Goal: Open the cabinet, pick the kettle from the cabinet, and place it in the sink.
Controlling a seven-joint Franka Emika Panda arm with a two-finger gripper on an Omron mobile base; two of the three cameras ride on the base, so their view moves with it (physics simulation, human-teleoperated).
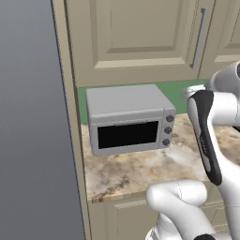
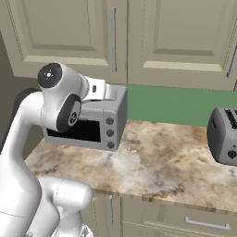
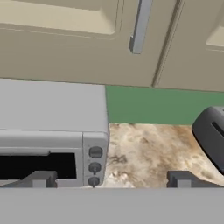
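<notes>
Reaching up for the cabinet door w/ fingers released wide and grasping nothing, the arm could clip the toaster oven just below, or slide off the bar handle if it comes in skewed, since that bar is slim, smooth grey metal. Door is shut, so the kettle can't be seen; sink not spotted either. Door is beige, matte, raised-panel; oven a boxy grey w/ dark glass and three knobs; desk mottled tan stone; rounded dark toaster sits far right.
</notes>
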